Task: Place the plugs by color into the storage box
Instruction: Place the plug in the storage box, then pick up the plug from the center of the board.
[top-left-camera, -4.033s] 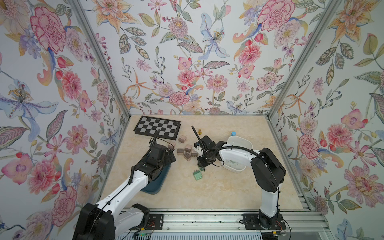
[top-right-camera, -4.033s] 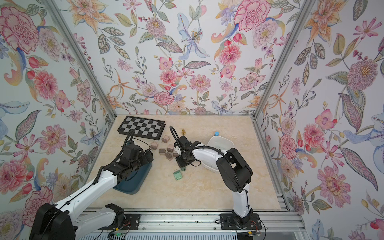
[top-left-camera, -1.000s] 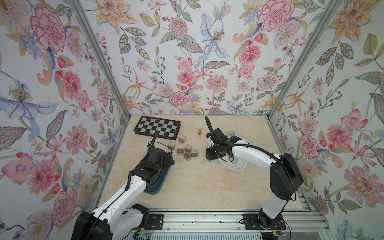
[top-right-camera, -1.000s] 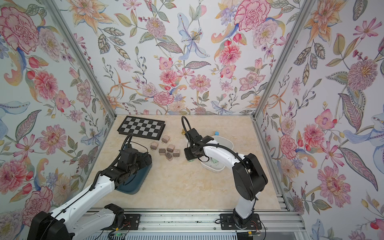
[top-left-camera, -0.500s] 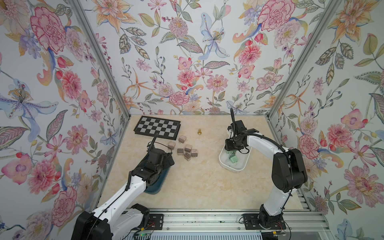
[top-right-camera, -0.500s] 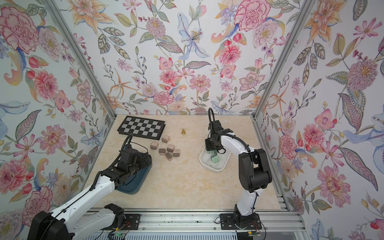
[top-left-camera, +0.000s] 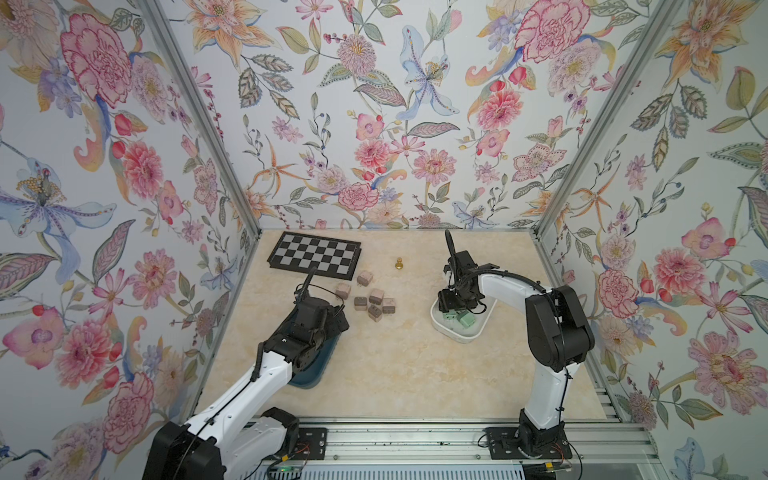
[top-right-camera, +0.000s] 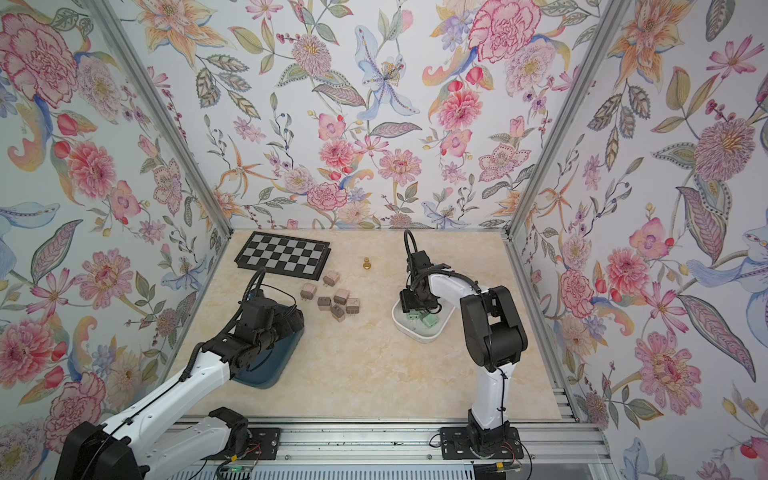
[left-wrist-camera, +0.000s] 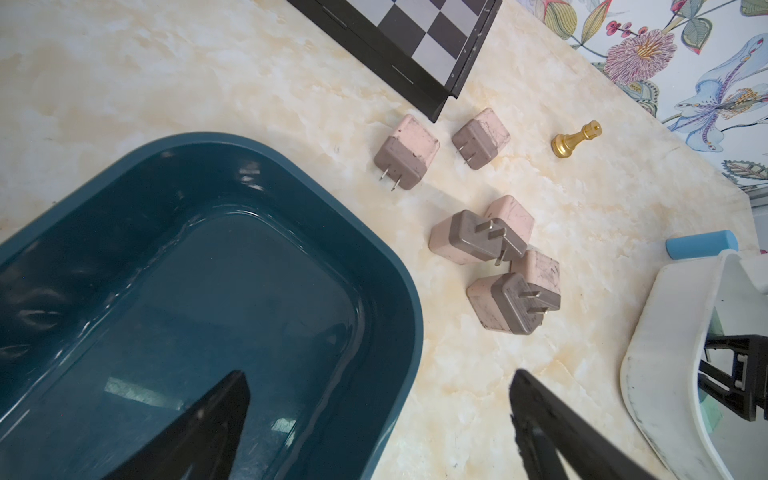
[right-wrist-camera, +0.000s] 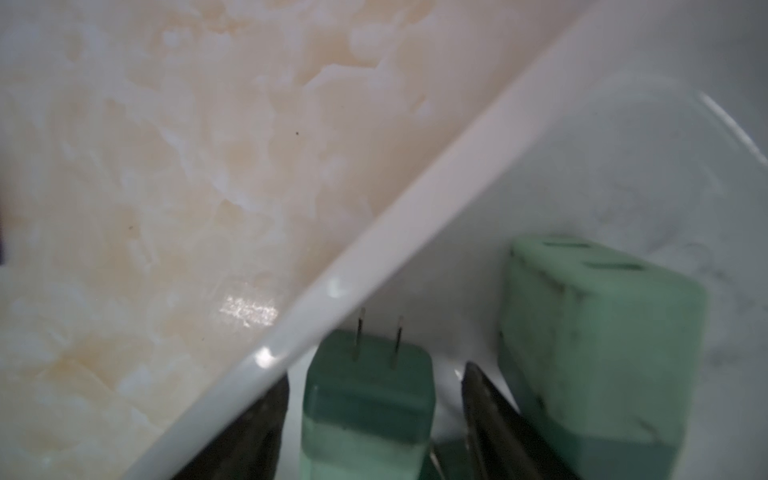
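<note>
Both top views look down steeply from high above the rail end, taking in the whole worktop (top-left-camera: 395, 374) and both arms, nearly the same scene. The left wrist camera looks along its wide-spread jaws from close by: teal box (left-wrist-camera: 374, 257) under them, pink plugs (left-wrist-camera: 494, 253) ahead. The right wrist camera sits very close, its parted jaws flanking a green plug (right-wrist-camera: 368, 399) inside the white box (right-wrist-camera: 374, 249), also seen in both top views.
</note>
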